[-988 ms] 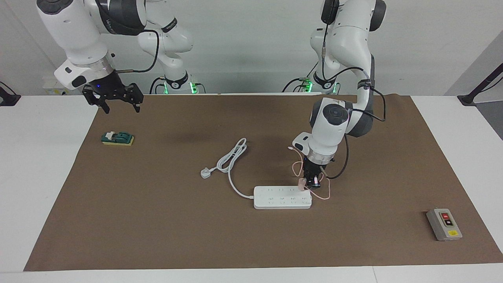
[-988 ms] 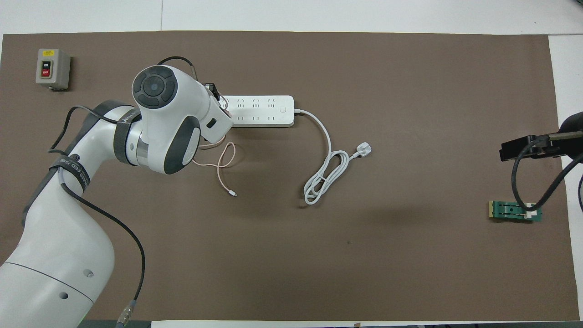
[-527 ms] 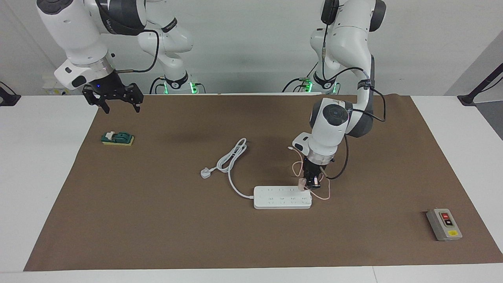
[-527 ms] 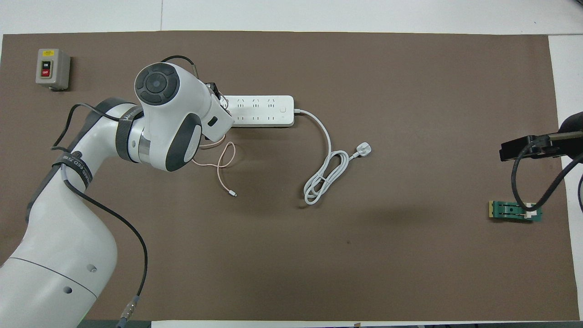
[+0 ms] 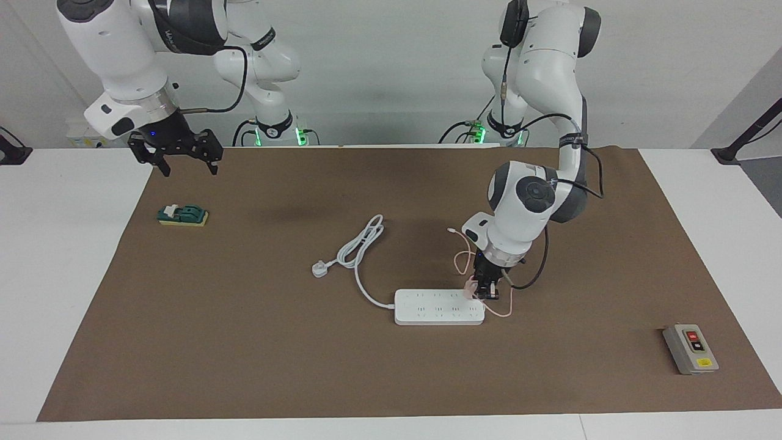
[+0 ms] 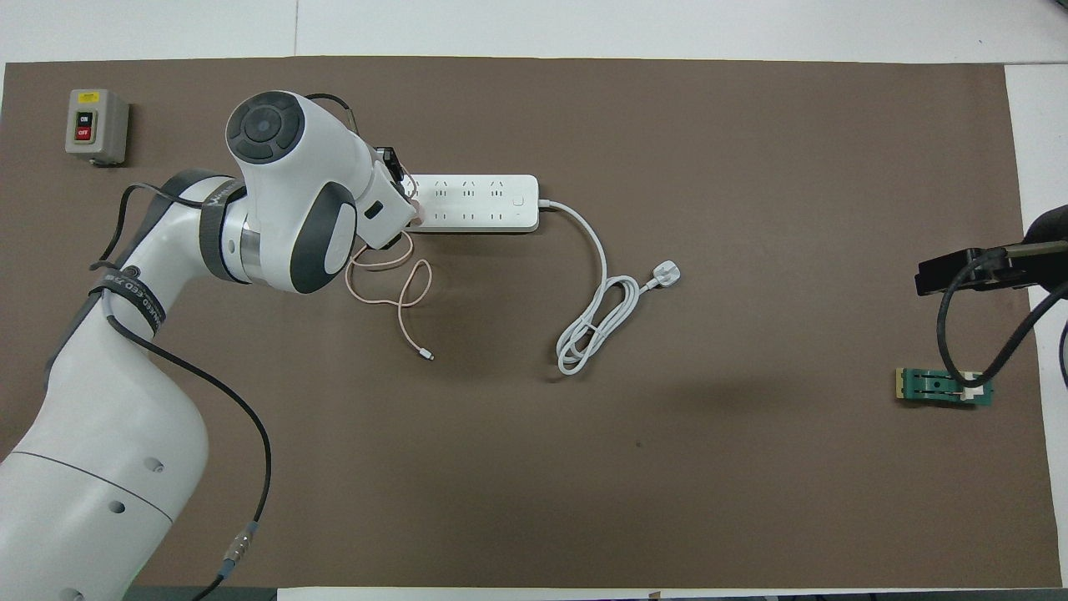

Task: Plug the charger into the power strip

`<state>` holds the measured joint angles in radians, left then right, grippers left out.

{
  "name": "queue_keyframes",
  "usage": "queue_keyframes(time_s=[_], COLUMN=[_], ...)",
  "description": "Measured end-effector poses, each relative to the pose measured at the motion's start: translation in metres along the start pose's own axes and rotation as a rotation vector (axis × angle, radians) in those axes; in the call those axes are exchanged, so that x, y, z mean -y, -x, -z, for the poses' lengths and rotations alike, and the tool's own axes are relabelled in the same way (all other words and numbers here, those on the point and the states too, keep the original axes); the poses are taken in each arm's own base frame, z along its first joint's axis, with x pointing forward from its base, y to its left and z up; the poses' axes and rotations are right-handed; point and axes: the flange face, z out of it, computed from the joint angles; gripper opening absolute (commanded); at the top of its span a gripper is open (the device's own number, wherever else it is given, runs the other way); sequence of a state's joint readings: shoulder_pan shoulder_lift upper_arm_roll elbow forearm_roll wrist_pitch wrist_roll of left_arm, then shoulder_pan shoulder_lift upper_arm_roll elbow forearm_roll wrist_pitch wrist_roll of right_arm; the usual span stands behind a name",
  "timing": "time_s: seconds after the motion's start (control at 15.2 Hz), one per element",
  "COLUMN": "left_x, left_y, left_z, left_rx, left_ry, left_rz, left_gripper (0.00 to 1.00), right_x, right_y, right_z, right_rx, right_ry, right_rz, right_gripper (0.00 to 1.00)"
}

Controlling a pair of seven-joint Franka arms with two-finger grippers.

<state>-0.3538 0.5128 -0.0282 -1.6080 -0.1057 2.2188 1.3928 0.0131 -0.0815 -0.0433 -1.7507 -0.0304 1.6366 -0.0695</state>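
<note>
A brown mat is covering a white table in front of a pale wall. The left gripper is clenching the pink charger and pressing it down at the end of the power strip toward the left arm's end of the table. The charger's thin cable is trailing in loops on the mat, nearer to the robots. The right gripper is waiting with fingers spread, holding nothing, raised near a green block. In the overhead view the left arm is hiding the charger and that end of the strip.
</note>
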Motion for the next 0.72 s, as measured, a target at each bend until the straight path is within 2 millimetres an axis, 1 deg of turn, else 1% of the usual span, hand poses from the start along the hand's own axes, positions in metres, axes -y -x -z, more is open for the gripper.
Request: queue_keyframes(time_s=[0.13,0.33,0.46,0.72], left_x=[0.0051,0.0104,0.0108,0.0105], left_y=[0.002,0.0062,0.0067,0.005], left_z=[0.0003,-0.0054,-0.0066,-0.0067], left_rx=[-0.013,-0.031,-0.033,-0.026], left_ry=[0.026,0.055,0.059,0.058], left_rz=[-0.031,-0.006,0.039,0.05], left_gripper=[0.0,0.0,0.0,0.0], right_x=[0.0,0.0,0.0,0.0], right_y=[0.0,0.0,0.0,0.0], right_z=[0.0,0.0,0.0,0.0], right_rx=[0.0,0.0,0.0,0.0], right_ry=[0.0,0.0,0.0,0.0], right_rz=[0.0,0.0,0.0,0.0], right_gripper=[1.0,1.0,1.0,1.0])
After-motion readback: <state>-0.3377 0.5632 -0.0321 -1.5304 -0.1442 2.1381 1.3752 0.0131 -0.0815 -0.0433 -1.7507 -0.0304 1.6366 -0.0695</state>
